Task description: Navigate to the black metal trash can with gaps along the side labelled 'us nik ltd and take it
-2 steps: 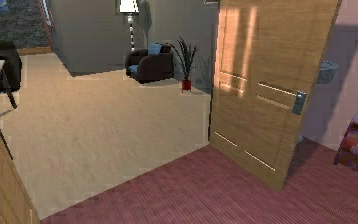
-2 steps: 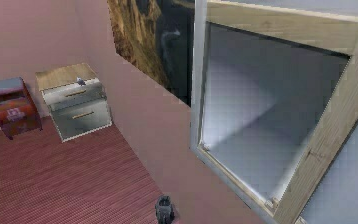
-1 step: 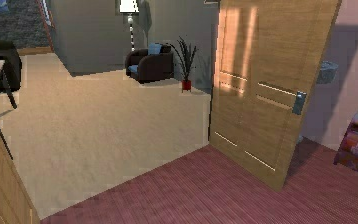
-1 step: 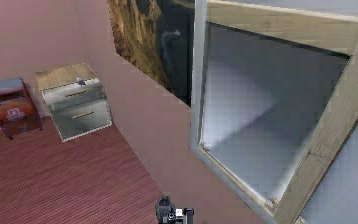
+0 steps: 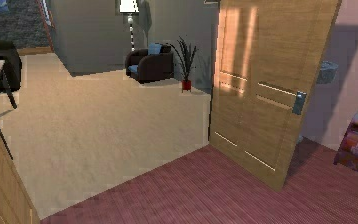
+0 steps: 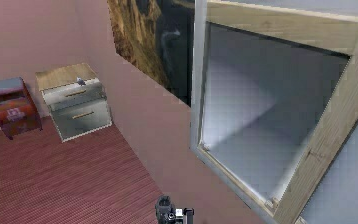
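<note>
Since door (image 5: pixel 272 85) stands ajar close ahead, base could clip its edge driving past; plant (image 5: pixel 185 65) beyond door also at risk. Gripper (image 6: pixel 172 212): can't tell grip state.

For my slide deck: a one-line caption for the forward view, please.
Open wooden door beside a beige-carpeted room with a dark armchair, a potted plant and a floor lamp.

Lamp (image 5: pixel 128 8) gets chopped off by the top edge and the dark chair (image 5: pixel 1 60) by the left one. A red thing (image 5: pixel 355 148) is clipped at the right. The gripper (image 6: pixel 166 209) is barely seen at the arm side view's bottom edge, so whether anything's held can't be told.
</note>
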Motion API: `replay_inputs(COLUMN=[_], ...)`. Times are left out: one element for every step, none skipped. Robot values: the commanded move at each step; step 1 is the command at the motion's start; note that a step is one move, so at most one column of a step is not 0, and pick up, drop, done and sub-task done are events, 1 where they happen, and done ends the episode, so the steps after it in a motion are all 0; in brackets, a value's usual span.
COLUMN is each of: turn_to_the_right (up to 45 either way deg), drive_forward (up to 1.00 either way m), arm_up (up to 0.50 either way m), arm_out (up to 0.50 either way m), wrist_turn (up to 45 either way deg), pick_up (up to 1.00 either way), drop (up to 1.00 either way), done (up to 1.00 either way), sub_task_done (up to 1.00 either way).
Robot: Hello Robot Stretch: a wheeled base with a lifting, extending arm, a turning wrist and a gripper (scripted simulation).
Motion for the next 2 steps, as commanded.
replay_inputs(turn_to_the_right=[0.0,0.0], drive_forward=[0.00,0.00], arm_up=[0.00,0.00], arm_out=[0.00,0.00], wrist_turn=[45.0,45.0], pick_up=[0.00,0.00], drop=[0.00,0.00], done=[0.00,0.00], sub_task_done=[0.00,0.00])
